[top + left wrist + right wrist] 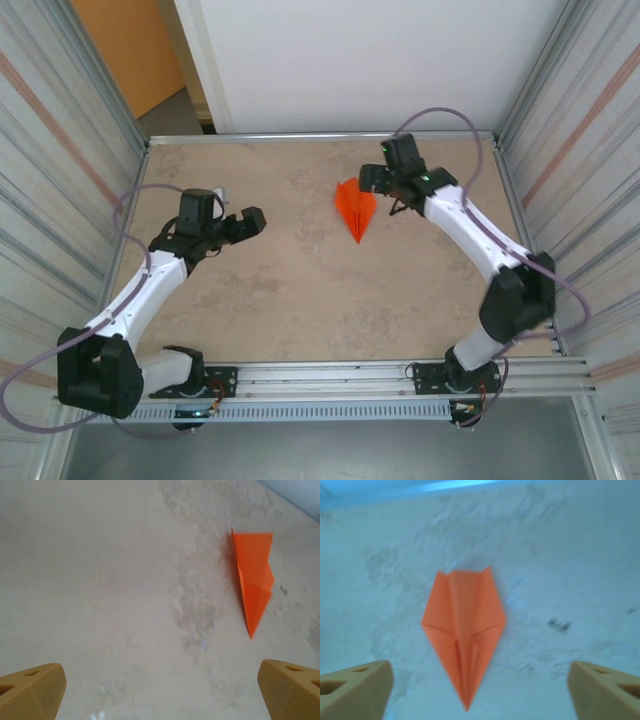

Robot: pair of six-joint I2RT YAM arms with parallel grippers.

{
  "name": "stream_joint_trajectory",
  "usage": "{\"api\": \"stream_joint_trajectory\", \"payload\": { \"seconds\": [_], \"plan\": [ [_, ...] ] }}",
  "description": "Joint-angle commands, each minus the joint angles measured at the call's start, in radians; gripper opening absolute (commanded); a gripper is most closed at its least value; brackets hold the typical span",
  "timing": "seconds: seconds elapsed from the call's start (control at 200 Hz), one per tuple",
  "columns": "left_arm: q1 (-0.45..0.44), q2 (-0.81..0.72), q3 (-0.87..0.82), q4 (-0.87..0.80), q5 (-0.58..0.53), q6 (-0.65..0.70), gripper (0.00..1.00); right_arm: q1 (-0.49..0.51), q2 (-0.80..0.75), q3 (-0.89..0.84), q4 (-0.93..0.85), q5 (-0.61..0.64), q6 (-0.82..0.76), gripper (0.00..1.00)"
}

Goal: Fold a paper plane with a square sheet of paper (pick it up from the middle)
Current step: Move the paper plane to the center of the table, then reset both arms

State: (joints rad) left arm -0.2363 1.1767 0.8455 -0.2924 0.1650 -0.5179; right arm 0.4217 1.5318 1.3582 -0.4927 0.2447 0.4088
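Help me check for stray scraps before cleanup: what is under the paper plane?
The paper plane lies on the mottled table; nothing pokes out around its edges. The patch directly beneath is covered by the paper and cannot be seen.

Nothing readable from where I'm looking, folks. The paper plane [465, 640] is plain orange with no print, and the table [570, 555] is just mottled stone pattern. No letters, labels, brand marks or numbers anywhere in view.
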Motion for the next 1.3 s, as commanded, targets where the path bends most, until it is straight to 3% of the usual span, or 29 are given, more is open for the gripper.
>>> {"api": "stream_joint_trajectory", "payload": {
  "seconds": [0.0,0.261,0.326,0.461,0.692,0.917,1.093,1.298],
  "plan": [
    [0.006,-0.052,-0.031,0.101,-0.233,0.076,0.99,-0.064,-0.143,-0.181,0.119,0.157,-0.038,0.99],
    [0.013,-0.126,-0.245,0.323,-0.559,0.199,0.99,-0.363,-0.461,-0.604,0.348,0.219,-0.059,0.99],
    [0.027,-0.124,-0.268,0.34,-0.591,0.246,0.99,-0.417,-0.496,-0.692,0.426,0.215,-0.077,0.99],
    [0.036,-0.114,-0.376,0.538,-0.638,0.403,0.99,-0.476,-0.503,-0.844,0.596,0.238,-0.098,0.99],
    [0.145,-0.016,-0.458,0.767,-0.387,0.503,0.99,-0.479,-0.346,-0.952,0.873,0.2,-0.157,0.99],
    [0.18,0.117,-0.501,1.021,-0.204,0.593,0.99,-0.477,-0.224,-1.02,1.173,0.045,-0.205,0.99],
    [0.221,0.246,-0.51,1.147,-0.147,0.578,0.99,-0.477,-0.128,-1.034,1.318,-0.095,-0.245,0.99],
    [0.231,0.334,-0.468,1.154,-0.122,0.573,0.99,-0.465,0.004,-1.019,1.42,-0.13,-0.277,0.99]
  ]
}}
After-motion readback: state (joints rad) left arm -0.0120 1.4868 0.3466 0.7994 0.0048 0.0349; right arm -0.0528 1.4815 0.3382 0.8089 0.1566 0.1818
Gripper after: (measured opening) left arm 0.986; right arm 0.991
